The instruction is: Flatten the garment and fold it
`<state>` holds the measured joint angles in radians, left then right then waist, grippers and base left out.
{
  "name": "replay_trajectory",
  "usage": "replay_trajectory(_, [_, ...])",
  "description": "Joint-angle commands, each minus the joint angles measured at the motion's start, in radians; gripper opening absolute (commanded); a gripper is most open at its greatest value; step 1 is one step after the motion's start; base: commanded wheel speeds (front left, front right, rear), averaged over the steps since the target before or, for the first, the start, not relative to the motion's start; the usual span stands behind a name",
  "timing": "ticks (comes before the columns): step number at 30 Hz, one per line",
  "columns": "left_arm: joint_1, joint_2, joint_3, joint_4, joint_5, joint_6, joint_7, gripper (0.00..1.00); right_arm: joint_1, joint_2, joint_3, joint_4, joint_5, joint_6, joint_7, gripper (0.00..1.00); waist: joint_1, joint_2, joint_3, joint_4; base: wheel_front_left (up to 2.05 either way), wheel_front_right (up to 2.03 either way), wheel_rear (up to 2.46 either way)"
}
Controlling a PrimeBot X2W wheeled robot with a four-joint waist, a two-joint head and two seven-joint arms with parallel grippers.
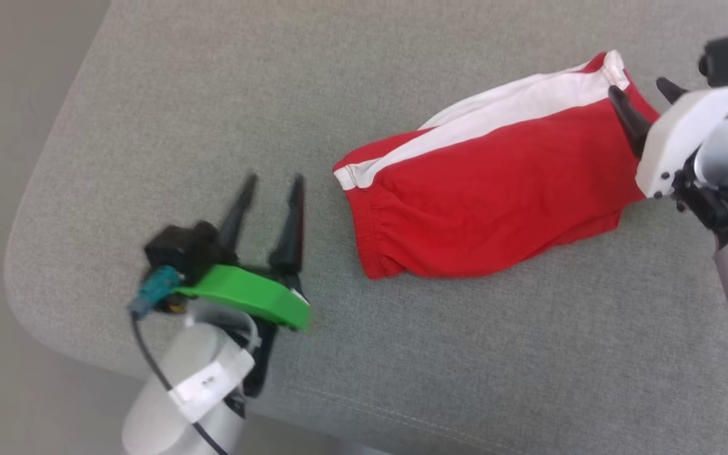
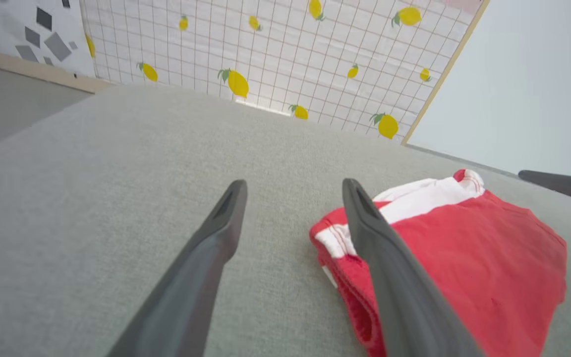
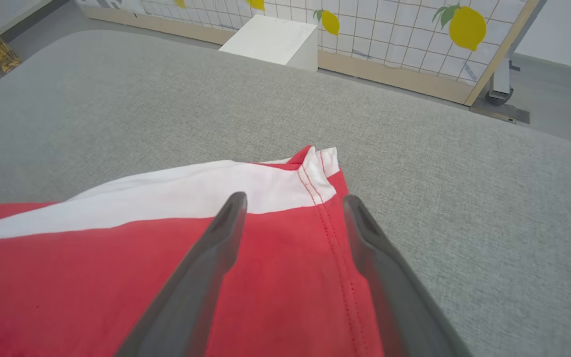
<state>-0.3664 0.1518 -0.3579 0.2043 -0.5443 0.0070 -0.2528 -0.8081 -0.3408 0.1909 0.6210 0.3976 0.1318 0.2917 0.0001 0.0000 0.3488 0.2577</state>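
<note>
Surface: grey upholstered surface [image 1: 212, 95] w/ a rounded corner; it carries the work.
Garment: red shorts [image 1: 490, 189], right of centre in the head view, long axis on a diagonal. The elastic waistband [image 1: 370, 234] is the near-left end and the stitched hem [image 3: 335, 238] the far-right end.
Stripe: a broad white stripe [image 1: 509, 107] runs along the far edge. At the hem corner we read two layers, so the shorts look doubled leg-on-leg, i.e. one fold already in (our judgement).
Flatness: mostly smooth, w/ puckers by the waistband & a slack near edge.
Left gripper [image 1: 274, 180]: over bare surface, near the waistband end but apart from it. Jaws wide, nothing btwn them.
Right gripper [image 1: 639, 88]: at the hem end. Jaws wide, straddling red cloth just below the stripe and gripping nothing. Whether the tips touch the cloth we cannot tell.
Why so placed: one gripper per end, we judge, so each can pinch its own end, either to tension the cloth flat or to carry hem over to waistband.
Next move (judged): right closes to pinch the hem end.
Risk: a pinch may take the top layer only & undo the doubling.
Background: lemon-print grid panel [image 2: 236, 82] and a white box [image 3: 270, 42], both off the surface.
</note>
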Motion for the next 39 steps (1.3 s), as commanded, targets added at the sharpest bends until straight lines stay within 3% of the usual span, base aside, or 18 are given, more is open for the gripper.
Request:
replay_trajectory(1, [0.001, -0.011, 0.037, -0.031, 0.055, -0.017, -0.008, 1.00, 0.016, 0.011, -0.020, 0.013, 0.000, -0.001, -0.026, 1.00, -0.0001, 0.0000, -0.010, 0.005, 0.00, 0.00, 0.00])
replay_trajectory(7, [0.051, -0.071, 0.184, -0.126, 0.222, -0.088, -0.009, 1.00, -0.002, 0.051, -0.115, 0.106, -0.034, -0.001, -0.047, 1.00, -0.0001, 0.0000, -0.002, 0.015, 0.00, 0.00, 0.00])
replay_trajectory(11, [0.080, -0.093, 0.242, -0.152, 0.272, -0.114, -0.009, 1.00, -0.047, 0.075, -0.178, 0.183, -0.083, -0.001, -0.014, 1.00, -0.0001, 0.0000, 0.012, 0.019, 0.00, 0.00, 0.00])
replay_trajectory(19, [0.099, -0.101, 0.271, -0.168, 0.266, -0.131, -0.009, 1.00, -0.146, 0.090, -0.306, 0.314, -0.239, -0.001, 0.094, 1.00, -0.0001, 0.0000, 0.045, 0.047, 0.00, 0.00, 0.00])
replay_trajectory(25, [0.105, -0.101, 0.275, -0.174, 0.248, -0.132, -0.009, 1.00, -0.169, 0.117, -0.318, 0.363, -0.296, -0.001, 0.230, 1.00, -0.0001, 0.0000, 0.058, 0.065, 0.00, 0.00, 0.00])
replay_trajectory(26, [0.105, -0.101, 0.276, -0.175, 0.247, -0.132, -0.009, 1.00, -0.167, 0.121, -0.316, 0.366, -0.295, -0.001, 0.249, 0.94, -0.0001, 0.0000, 0.059, 0.065, 0.00, 0.00, 0.00])
replay_trajectory(27, [0.106, -0.101, 0.277, -0.176, 0.245, -0.132, -0.009, 1.00, -0.165, 0.126, -0.312, 0.368, -0.292, -0.001, 0.268, 0.49, -0.0001, 0.0000, 0.059, 0.066, 0.00, 0.00, 0.00])
replay_trajectory(28, [0.107, -0.101, 0.278, -0.176, 0.243, -0.132, -0.009, 1.00, -0.162, 0.131, -0.309, 0.367, -0.287, -0.001, 0.284, 0.36, -0.0001, 0.0000, 0.059, 0.066, 0.00, 0.00, 0.00])
replay_trajectory(29, [0.108, -0.101, 0.280, -0.177, 0.243, -0.131, -0.009, 1.00, -0.158, 0.134, -0.304, 0.361, -0.280, -0.001, 0.292, 0.08, -0.0001, 0.0000, 0.059, 0.065, 0.00, 0.00, 0.00])
replay_trajectory(30, [0.109, -0.101, 0.281, -0.178, 0.242, -0.130, -0.009, 1.00, -0.153, 0.135, -0.301, 0.351, -0.274, -0.001, 0.291, 0.00, -0.0001, 0.0000, 0.058, 0.064, 0.00, 0.00, 0.00])
replay_trajectory(39, [0.118, -0.101, 0.281, -0.172, 0.248, -0.130, -0.009, 1.00, -0.092, 0.117, -0.314, 0.250, -0.204, -0.001, 0.221, 0.00, -0.0001, 0.0000, 0.025, 0.031, 0.00, 0.00, 0.00])
